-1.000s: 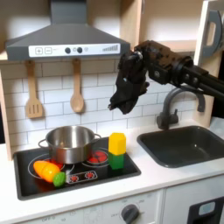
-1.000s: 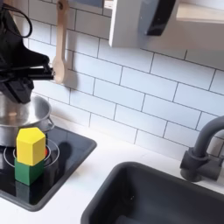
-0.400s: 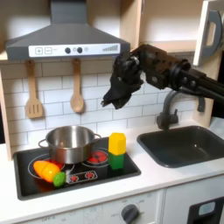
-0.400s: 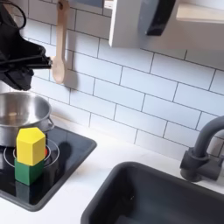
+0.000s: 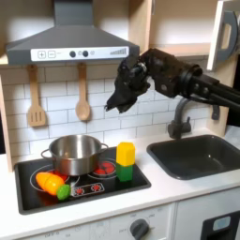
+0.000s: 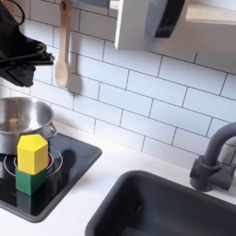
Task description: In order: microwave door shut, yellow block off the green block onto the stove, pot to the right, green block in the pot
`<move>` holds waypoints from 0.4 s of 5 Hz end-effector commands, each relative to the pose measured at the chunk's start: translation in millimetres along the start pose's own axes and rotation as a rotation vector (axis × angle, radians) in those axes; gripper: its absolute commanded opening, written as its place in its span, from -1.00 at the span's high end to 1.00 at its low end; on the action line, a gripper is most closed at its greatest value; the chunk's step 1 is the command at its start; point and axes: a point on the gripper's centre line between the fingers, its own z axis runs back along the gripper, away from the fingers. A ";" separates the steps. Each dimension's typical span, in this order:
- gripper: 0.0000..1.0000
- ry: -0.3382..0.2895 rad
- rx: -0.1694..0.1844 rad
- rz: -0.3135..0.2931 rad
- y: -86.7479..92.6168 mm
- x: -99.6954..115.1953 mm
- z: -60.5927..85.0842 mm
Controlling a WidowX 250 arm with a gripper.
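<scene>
Yellow block (image 5: 125, 152) sits on one green block (image 5: 126, 172), lower centre of the first exterior view, on the stove (image 5: 94, 190). We judge it light and loose: push its side, don't grasp. One steel pot (image 5: 74, 153) sits left of the stack. Gripper (image 5: 122, 96) hangs above; we can't tell whether its jaws are apart.

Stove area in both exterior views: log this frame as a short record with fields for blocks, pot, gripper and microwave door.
blocks: yellow block stacked on green block, on the stove
pot: pot on the stove, at the blocks' left in the first exterior view
gripper: gripper in the air above the stack, holding nothing
microwave door: microwave door swung open
</scene>
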 end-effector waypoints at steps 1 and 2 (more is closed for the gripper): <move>1.00 -0.063 -0.033 0.005 -1.4 13.9 6.8; 1.00 -0.064 -0.043 0.029 0.4 17.4 7.0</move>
